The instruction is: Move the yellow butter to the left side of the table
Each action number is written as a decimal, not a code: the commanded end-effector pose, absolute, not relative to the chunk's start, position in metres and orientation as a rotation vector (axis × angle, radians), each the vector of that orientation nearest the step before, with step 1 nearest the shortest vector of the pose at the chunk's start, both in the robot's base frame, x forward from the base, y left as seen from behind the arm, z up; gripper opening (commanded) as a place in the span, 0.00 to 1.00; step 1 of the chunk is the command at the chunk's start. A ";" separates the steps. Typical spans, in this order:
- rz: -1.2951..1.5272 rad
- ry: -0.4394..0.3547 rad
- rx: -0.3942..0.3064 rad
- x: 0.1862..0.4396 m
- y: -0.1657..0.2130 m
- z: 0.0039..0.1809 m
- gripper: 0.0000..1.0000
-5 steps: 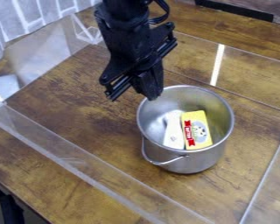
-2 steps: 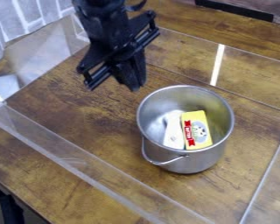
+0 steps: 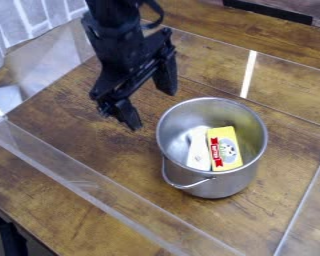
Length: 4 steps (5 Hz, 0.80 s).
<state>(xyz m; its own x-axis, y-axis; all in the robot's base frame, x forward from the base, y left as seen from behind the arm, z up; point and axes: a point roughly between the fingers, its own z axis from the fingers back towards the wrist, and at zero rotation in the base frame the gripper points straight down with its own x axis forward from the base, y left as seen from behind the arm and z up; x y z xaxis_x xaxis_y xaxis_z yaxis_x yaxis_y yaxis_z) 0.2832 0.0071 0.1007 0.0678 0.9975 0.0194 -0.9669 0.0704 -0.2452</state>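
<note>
End effector: our end effector (image 3: 136, 102) hangs over bare wood left of the pot (image 3: 212, 146), fingers spread apart, holding nothing.
Butter: the butter (image 3: 224, 148) lies tilted inside the pot beside a white block (image 3: 199, 148), so we judge it still unmoved.
Look: small flat yellow packet, red-and-white label facing up.
Why: the pot's wall hems it in; we would need to reach from above.
Counter: the counter (image 3: 69, 140) lies left of the pot.

Yellow butter (image 3: 224, 148) inside steel pot (image 3: 176, 172), claw (image 3: 147, 102) spread alongside, empty
</note>
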 end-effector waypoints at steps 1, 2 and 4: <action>1.563 -0.241 -0.222 0.302 0.003 0.107 1.00; 1.550 -0.227 -0.228 0.301 -0.001 0.091 1.00; 1.518 -0.215 -0.233 0.291 0.000 0.074 0.00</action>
